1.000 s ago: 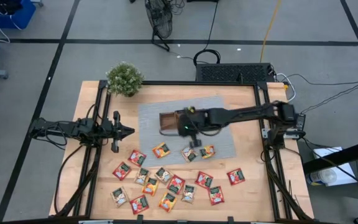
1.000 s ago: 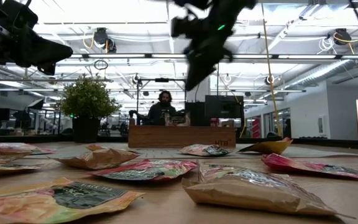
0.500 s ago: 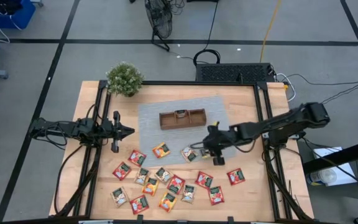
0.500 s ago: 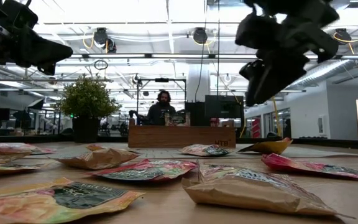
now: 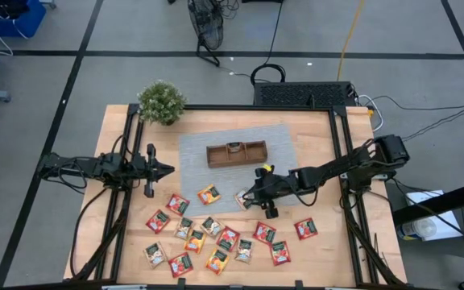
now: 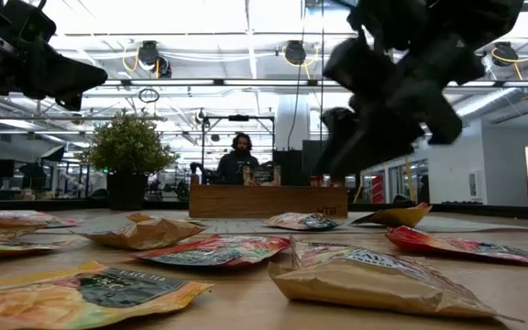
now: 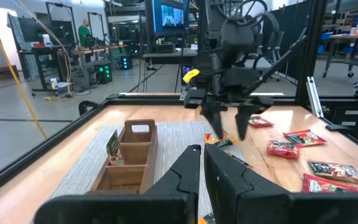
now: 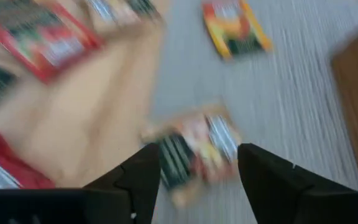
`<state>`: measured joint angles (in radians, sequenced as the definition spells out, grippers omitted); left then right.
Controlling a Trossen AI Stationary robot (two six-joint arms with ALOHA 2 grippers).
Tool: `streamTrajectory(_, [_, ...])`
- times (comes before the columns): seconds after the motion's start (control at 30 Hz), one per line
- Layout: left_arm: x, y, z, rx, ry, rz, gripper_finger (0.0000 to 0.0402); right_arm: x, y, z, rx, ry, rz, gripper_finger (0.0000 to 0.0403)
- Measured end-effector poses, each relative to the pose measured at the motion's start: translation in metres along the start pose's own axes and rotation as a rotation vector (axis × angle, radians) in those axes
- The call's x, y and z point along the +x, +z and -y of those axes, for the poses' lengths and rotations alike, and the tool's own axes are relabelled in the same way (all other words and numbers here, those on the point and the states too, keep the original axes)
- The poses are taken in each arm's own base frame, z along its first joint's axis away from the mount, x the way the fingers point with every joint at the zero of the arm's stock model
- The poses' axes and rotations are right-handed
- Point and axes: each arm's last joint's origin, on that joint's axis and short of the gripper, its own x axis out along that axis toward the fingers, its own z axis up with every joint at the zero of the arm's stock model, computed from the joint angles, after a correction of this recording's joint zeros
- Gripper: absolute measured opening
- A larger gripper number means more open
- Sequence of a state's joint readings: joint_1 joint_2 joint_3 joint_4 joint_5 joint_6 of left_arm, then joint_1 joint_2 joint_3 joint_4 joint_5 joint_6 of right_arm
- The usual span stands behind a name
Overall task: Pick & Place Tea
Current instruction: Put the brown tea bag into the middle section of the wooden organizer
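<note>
Several tea packets (image 5: 216, 242) in red, tan and orange wrappers lie flat on the wood near the table's front edge. Three more lie at the near edge of the grey mat (image 5: 284, 133). My right gripper (image 5: 253, 197) hangs open and tilted down just above one of these, a pale packet (image 8: 194, 152), with a finger on either side and not touching it. The left wrist view shows the same gripper (image 7: 229, 127) with its fingers spread. A brown wooden tray (image 5: 237, 153) on the mat holds a packet (image 5: 234, 147) in its middle compartment. My left gripper (image 5: 166, 169) waits shut at the table's left.
A potted plant (image 5: 161, 101) stands at the far left corner. An orange packet (image 8: 235, 28) lies on the mat just left of my right gripper. Black frame rails (image 5: 341, 145) run along the table's sides. A person (image 6: 238, 158) sits far behind the table.
My right gripper has left the tray, swung toward the table's near right, then come back left and down over the packets at the mat's near edge. It has tipped further down and opened. The packets have stayed where they were.
</note>
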<state>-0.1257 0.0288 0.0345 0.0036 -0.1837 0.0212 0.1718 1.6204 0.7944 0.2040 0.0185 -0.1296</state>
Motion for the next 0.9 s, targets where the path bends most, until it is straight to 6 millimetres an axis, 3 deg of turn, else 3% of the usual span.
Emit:
streamTrajectory(0.13, [0.000, 0.000, 0.000, 0.000, 0.000, 0.000, 0.0031, 0.000, 0.010, 0.003, -0.001, 0.083, 0.111, 0.0148])
streamTrajectory(0.27, [0.000, 0.000, 0.000, 0.000, 0.000, 0.000, 0.0031, 0.003, 0.010, 0.013, 0.003, 0.021, 0.132, 0.0044])
streamTrajectory(0.33, [0.000, 0.000, 0.000, 0.000, 0.000, 0.000, 0.0031, 0.006, 0.009, 0.018, 0.011, -0.008, 0.145, 0.0012])
streamTrajectory(0.7, [0.000, 0.000, 0.000, 0.000, 0.000, 0.000, 0.0031, 0.045, -0.012, 0.025, 0.091, -0.048, 0.045, 0.0000])
streamTrajectory(0.9, [0.000, 0.000, 0.000, 0.000, 0.000, 0.000, 0.0031, 0.049, -0.010, 0.015, 0.055, 0.052, -0.060, 0.0000])
